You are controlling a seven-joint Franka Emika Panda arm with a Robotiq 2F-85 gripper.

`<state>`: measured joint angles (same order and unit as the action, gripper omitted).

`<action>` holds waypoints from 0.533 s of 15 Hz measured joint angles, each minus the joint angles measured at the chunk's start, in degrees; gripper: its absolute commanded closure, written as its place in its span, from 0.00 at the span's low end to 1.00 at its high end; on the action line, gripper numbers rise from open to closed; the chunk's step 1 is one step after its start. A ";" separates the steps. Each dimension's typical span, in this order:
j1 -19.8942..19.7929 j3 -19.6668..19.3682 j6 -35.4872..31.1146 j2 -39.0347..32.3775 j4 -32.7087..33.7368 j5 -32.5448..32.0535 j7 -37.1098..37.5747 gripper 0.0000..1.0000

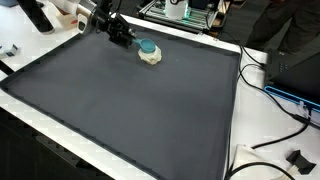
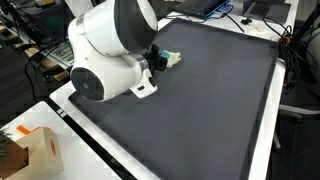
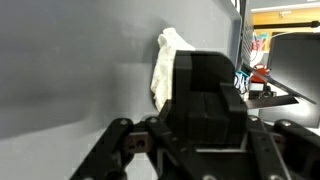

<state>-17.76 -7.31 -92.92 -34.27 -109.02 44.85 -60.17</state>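
**Recorder:** End effector, condition?

**Inspector:** The Robotiq gripper [image 1: 126,40] sits low over the dark mat [image 1: 150,115], angled down toward it. In the wrist view its black fingers [image 3: 195,95] look like one block. But they are apart, and a teal scoop is clamped between them.

**Recorder:** Nearest item?

**Inspector:** A white crumpled bundle [image 1: 149,54] by the teal scoop. It lies on the mat just ahead of the fingertips. In the wrist view the bundle [image 3: 167,65] rises beyond the fingers, a little off their centre line, and only its white folds show there.

**Recorder:** Contact?

**Inspector:** Very close. I cannot tell whether the fingertips touch it, because the pictures are too small at that spot.

**Recorder:** Any obstruction of view?

**Inspector:** In an exterior view the white arm [image 2: 110,45] covers most of the wrist. The gripper [image 2: 157,60] shows dark just past it, with the bundle [image 2: 173,58] directly beyond the tip.

**Recorder:** Surroundings?

**Inspector:** Black cables [image 1: 275,95] trail along the white table edge, well apart from the gripper and across the mat from it. A cardboard box [image 2: 45,150] stands off the mat behind the arm, also well apart from the gripper.
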 measured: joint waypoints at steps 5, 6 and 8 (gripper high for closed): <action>0.03 -0.67 -0.76 0.17 -1.04 1.15 6.74 0.75; 0.14 -0.70 -0.98 0.33 -1.16 1.09 7.85 0.75; 0.43 -0.73 -1.43 0.76 -1.45 0.85 9.82 0.75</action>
<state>-17.34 -8.04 -94.35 -33.51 -110.47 45.70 -50.35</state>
